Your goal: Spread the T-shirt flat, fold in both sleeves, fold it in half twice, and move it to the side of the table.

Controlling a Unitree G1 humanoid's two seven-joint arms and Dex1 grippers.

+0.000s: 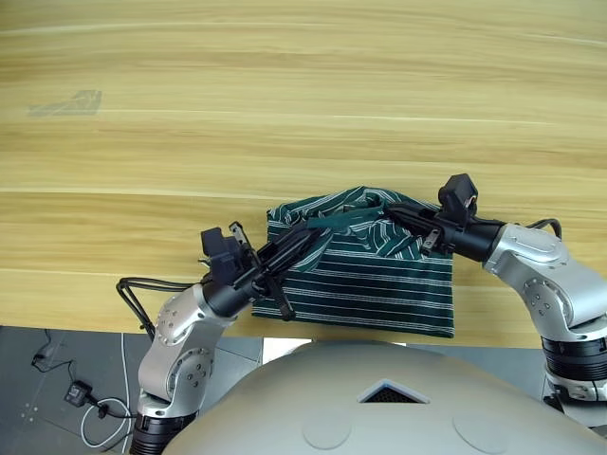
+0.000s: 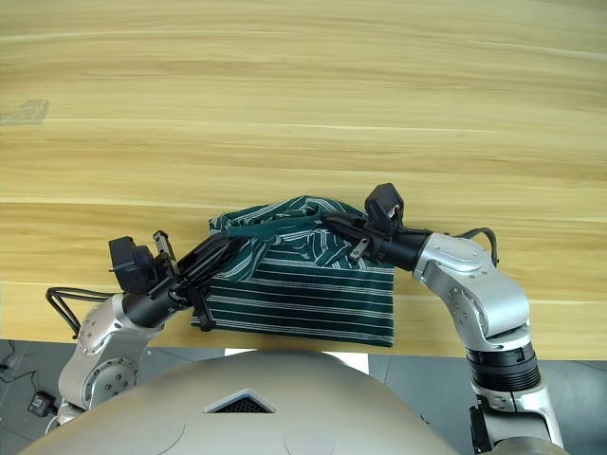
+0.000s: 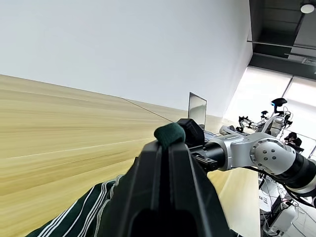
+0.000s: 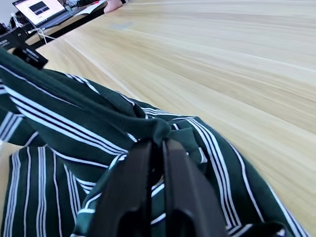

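**tablewatcher:** so where's the shirt relative to your hands right now? which arm goes first?

**me:** neither really, both are already on it. the shirt [image 1: 379, 284] sits bunched at the near edge of the table [image 1: 285, 95], right in front of me. my left gripper [image 1: 311, 237] is pinched tight on a bit of green cloth at the shirt's upper left. my right gripper [image 1: 396, 216] is clamped narrow on a fold at the upper right. between them a dark band of fabric runs side to side, fairly taut.

so the line that matters is left-right, from one pinch to the other. the striped body lies on my side of that line, toward the table edge. the open wood is all on the far side. my guess is the spread means pulling the hands apart along that line and laying the cloth away from me.

**tablewatcher:** what part did you grab, collar or hem?

**me:** honestly can't tell. the top is a heap of folds and i can't pick out either sleeve in it. my left fingers [image 1: 285, 258] also lie over the shirt's left edge, so that corner is hidden. from the right wrist camera the fingertips are buried in cloth, so how much that hand holds is unclear.
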